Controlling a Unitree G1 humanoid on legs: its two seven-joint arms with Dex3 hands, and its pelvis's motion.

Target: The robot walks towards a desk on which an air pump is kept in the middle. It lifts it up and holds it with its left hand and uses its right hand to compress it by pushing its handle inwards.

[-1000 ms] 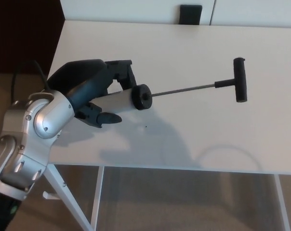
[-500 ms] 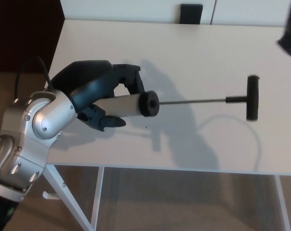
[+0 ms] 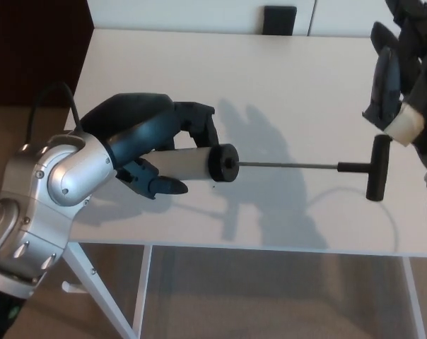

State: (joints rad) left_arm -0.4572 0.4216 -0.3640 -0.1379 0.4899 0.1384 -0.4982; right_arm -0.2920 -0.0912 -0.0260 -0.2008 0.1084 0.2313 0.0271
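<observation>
At the left of the frame, the left hand is wrapped around the pale barrel of the air pump, with fingers above and below it. The pump is held over the white desk and lies across the middle of the picture. Its thin rod is drawn out toward the black T-handle at the right. In the upper right corner, the right hand is just above the handle; I cannot tell if its fingers are spread.
</observation>
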